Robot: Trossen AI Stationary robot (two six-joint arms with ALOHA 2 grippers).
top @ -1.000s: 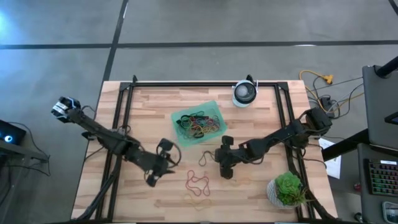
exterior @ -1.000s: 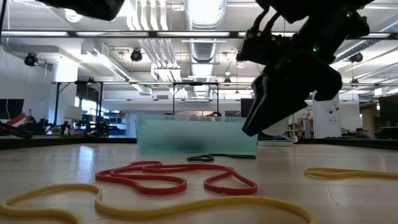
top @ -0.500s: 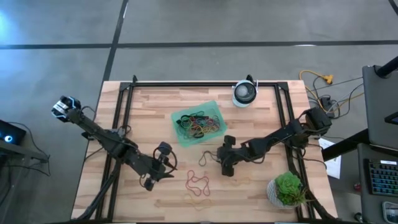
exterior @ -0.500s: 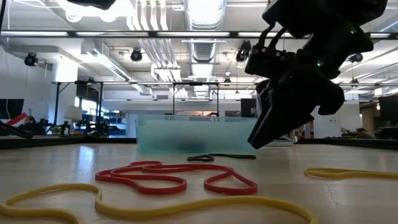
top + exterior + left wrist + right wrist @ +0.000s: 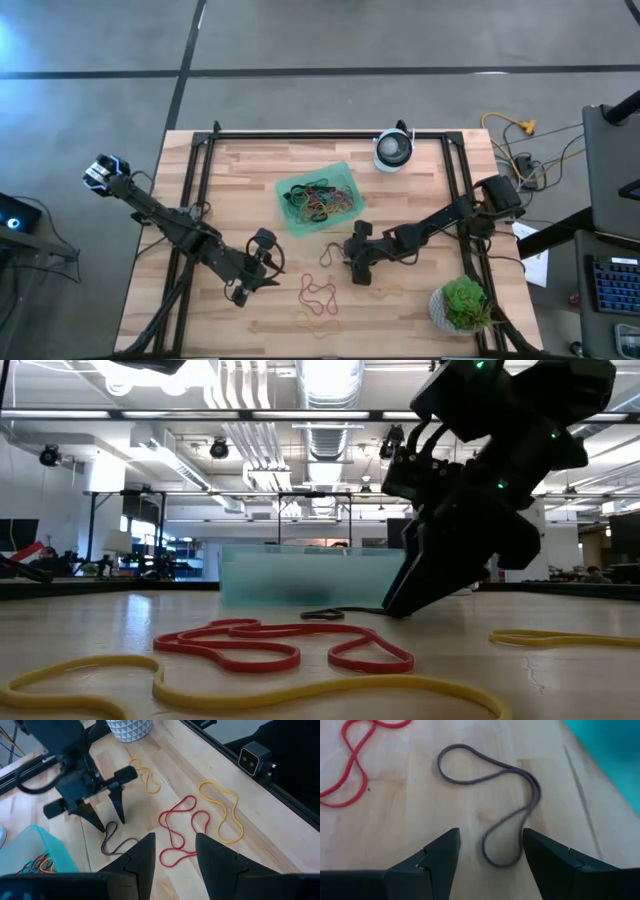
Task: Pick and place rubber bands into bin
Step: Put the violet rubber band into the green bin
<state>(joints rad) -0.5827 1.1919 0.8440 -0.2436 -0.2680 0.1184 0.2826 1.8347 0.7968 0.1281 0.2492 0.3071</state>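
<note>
The green bin (image 5: pixel 318 200) sits mid-table with many coloured rubber bands inside. Loose on the wood nearer the front edge lie a dark grey band (image 5: pixel 492 795), a red band (image 5: pixel 318 292), a yellow band (image 5: pixel 320 320) and a second yellow band (image 5: pixel 560 638). My right gripper (image 5: pixel 490 852) is open and tipped steeply down. Its fingertips stand at table height on either side of the grey band's looped end (image 5: pixel 497 857) without visibly touching it. My left gripper (image 5: pixel 175 845) is open and hovers left of the red band (image 5: pixel 182 827).
A round white device (image 5: pixel 394 150) stands at the far edge, right of the bin. A potted green plant (image 5: pixel 462 303) sits at the near right corner. Black rails (image 5: pixel 200 190) run along the table's left, far and right sides. Bare wood lies left of the bin.
My right gripper has come down from above the table until its fingertips are at the wood around the grey band. It has shifted slightly toward the table's left and tipped steeper. The bands have stayed where they were.
</note>
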